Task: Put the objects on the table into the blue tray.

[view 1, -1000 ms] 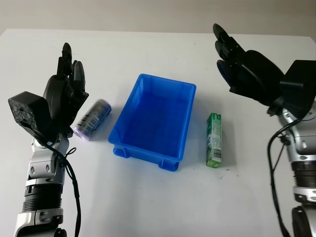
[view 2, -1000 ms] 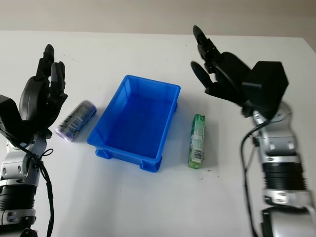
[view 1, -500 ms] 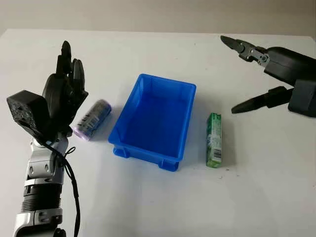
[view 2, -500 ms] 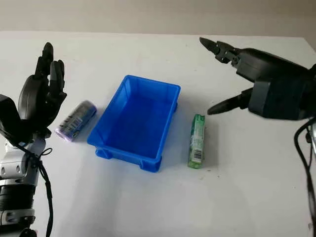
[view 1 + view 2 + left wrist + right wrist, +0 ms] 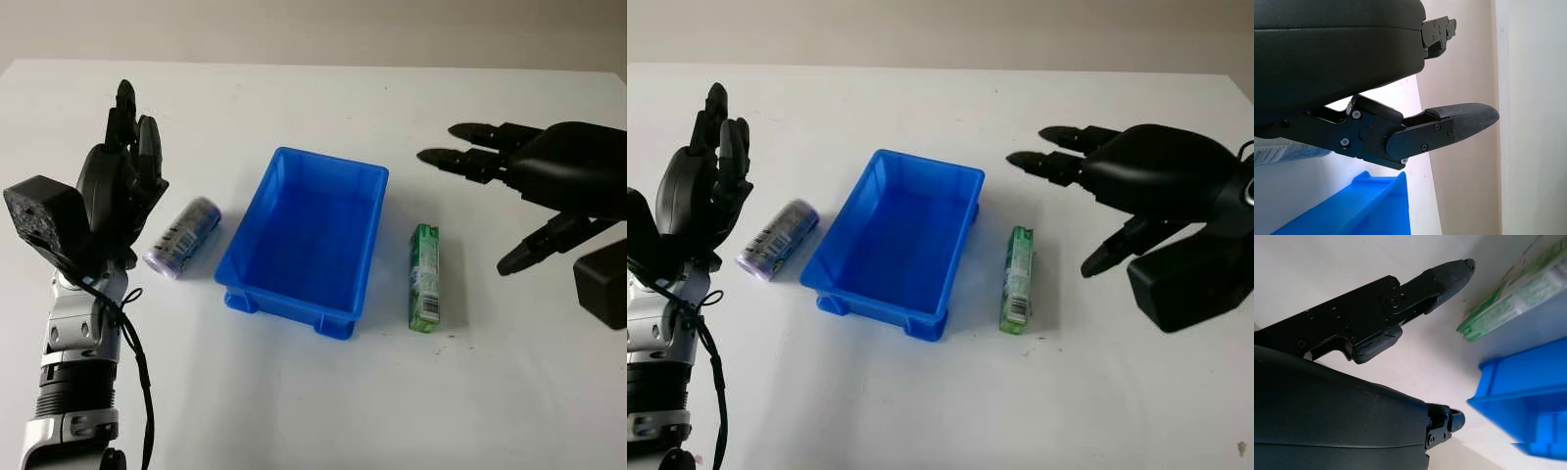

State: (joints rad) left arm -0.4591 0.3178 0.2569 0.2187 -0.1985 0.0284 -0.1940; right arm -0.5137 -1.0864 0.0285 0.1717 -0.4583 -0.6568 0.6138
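Observation:
An empty blue tray sits at the table's middle. A purple can lies on its side left of the tray. A green box lies flat on the table to the tray's right, also seen as the green box. My left hand is raised, open, beside and above the can without touching it. My right hand is open, palm down, hovering above and to the right of the green box.
The white table runs to a far edge near the wall. The tray's corner is close to my left hand, and its wall lies near my right hand.
My right hand has swung down and turned palm-down toward the green box, from a raised pose at the back right. The left hand has barely shifted.

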